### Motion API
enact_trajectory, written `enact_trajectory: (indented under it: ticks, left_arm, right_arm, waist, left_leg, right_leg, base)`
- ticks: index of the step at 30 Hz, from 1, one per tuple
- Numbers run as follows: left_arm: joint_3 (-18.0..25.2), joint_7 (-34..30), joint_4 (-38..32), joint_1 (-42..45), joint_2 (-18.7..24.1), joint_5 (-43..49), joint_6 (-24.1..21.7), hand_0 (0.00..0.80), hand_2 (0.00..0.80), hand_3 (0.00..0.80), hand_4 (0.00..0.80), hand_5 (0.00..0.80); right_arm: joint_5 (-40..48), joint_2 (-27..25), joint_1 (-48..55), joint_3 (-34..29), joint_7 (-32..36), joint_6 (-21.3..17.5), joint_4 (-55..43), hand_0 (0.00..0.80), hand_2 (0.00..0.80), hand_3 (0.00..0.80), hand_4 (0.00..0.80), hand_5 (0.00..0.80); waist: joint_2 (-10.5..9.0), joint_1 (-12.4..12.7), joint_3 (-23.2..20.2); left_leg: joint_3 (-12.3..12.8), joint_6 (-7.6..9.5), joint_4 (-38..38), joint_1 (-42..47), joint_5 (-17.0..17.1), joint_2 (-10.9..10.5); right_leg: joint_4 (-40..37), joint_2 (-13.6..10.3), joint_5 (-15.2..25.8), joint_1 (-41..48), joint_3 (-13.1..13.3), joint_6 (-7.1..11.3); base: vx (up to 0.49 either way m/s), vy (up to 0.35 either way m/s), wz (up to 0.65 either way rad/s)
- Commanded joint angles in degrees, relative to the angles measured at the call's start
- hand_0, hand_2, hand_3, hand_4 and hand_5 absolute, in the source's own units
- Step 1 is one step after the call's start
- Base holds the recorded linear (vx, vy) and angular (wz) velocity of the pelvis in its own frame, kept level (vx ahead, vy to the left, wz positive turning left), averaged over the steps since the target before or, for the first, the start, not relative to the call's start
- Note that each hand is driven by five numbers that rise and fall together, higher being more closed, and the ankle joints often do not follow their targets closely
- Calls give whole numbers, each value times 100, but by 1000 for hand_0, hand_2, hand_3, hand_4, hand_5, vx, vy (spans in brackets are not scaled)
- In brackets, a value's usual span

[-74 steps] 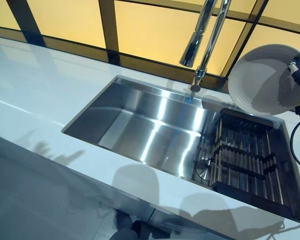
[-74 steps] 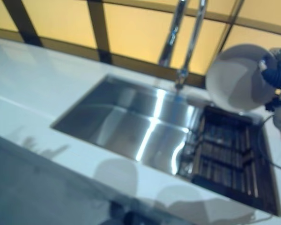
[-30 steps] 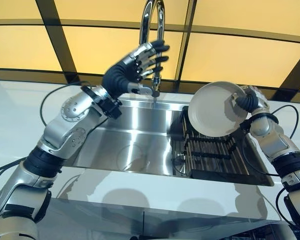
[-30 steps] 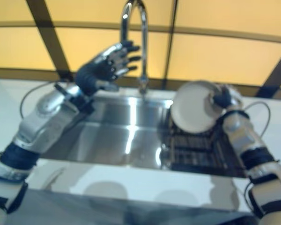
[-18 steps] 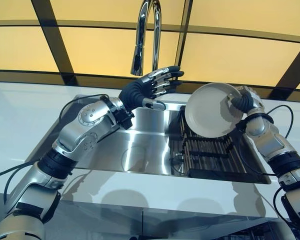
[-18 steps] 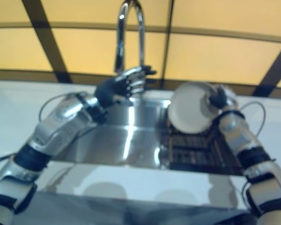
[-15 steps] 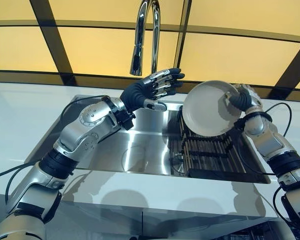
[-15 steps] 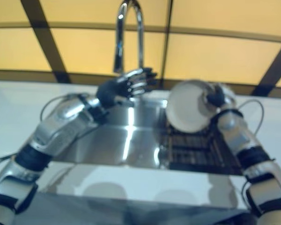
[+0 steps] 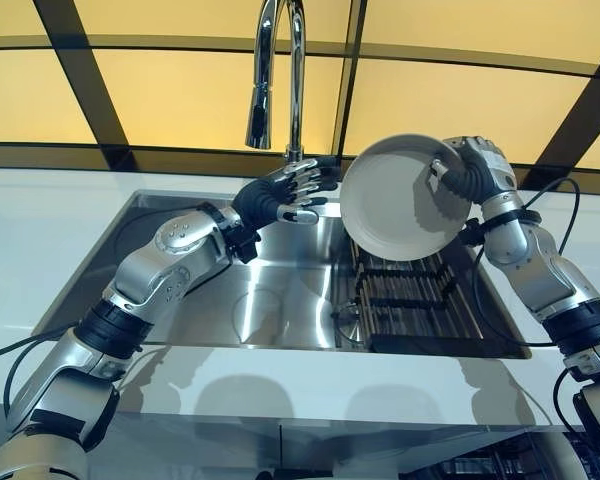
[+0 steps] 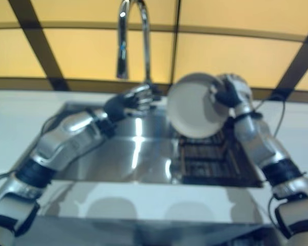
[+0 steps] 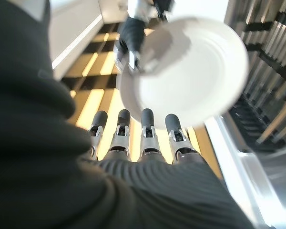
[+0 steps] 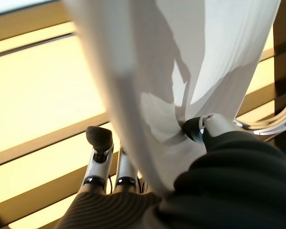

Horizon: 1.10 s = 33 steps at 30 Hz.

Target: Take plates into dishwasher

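Rectangular steel sink point(image 9: 270, 300), dark slatted rack point(image 9: 410, 310) in right half. Round white plate point(image 9: 400, 197) tilted above rack, pinched at rim by right hand point(image 9: 470, 172). Left hand point(image 9: 285, 195) fingers extended, empty, left of plate.

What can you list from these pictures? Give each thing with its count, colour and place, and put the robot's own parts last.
Plate: one, white, held on edge above the rack.
Sink: one, steel, set into the counter.
Rack: one, dark slatted, in the sink's right part.
Tap: one, chrome, arched over the sink's back edge.
Counter: one, white, around the sink.
Panels: several, yellow with dark frames, behind the counter.
Left robot hand: one, silver fingers with dark tips, open, over the sink beside the plate, not touching it.
Right robot hand: one, dark cover, pinching the plate's rim.
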Motion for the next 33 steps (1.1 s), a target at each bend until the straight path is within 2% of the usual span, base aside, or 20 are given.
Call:
enact_trajectory:
  ticks: [1, 12, 28, 33]
  left_arm:
    - [382, 226, 549, -138, -58, 290, -222, 0, 0, 0, 0, 0]
    - [463, 668, 788, -191, -209, 703, -467, 0, 0, 0, 0, 0]
    - [498, 643, 915, -118, -290, 986, -200, 0, 0, 0, 0, 0]
    - [408, 606, 998, -188, -379, 974, -102, 0, 0, 0, 0, 0]
  right_arm:
    - [-112, -366, -152, -524, -239, -255, -335, 800, 800, 800, 800, 800]
    - [-207, -282, -102, -655, -283, -332, -458, 800, 800, 800, 800, 800]
    - [35, -76, 241, -1048, -256, -700, -1213, 800, 800, 800, 800, 800]
    - [97, -20, 136, -977, -181, -733, -1330, 800, 800, 800, 800, 800]
  waist:
    - [193, 30, -139]
    - [198, -36, -135]
    - [214, -147, -128]
    - [219, -181, -131]
  left_leg:
    - [256, -69, 22, 329, -657, -101]
    - [316, -77, 22, 334, -663, -84]
    - [381, -54, 22, 338, -688, -58]
    - [429, -55, 22, 350, -699, -50]
  right_leg:
    - [84, 392, -89, -74, 10, 137]
    - [84, 395, -88, -82, 56, 147]
    - [138, 414, -108, -127, 148, 148]
    - [128, 419, -98, -132, 171, 149]
  base:
    - [0, 0, 0]
    - [2, 3, -3]
    - [2, -2, -2]
    - [0, 0, 0]
